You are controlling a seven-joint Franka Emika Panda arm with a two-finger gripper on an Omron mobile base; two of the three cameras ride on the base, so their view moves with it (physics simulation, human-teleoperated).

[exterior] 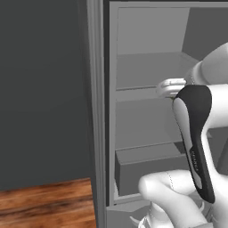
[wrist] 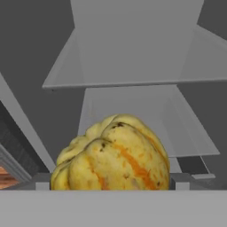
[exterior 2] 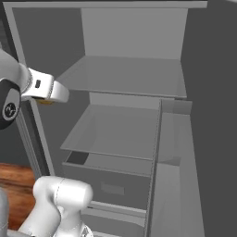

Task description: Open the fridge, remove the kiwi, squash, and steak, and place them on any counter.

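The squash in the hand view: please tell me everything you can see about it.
The squash is a rounded, lumpy fruit with pale yellow skin, orange streaks, a few dark specks and shallow ribs running over its top. It looks whole and firm. It sits close before the hand camera, between the two light grey fingertips of the gripper, whose jaws stand wide at its sides, so it looks gripped. Its underside is hidden. Behind it are the grey shelves of the open fridge.
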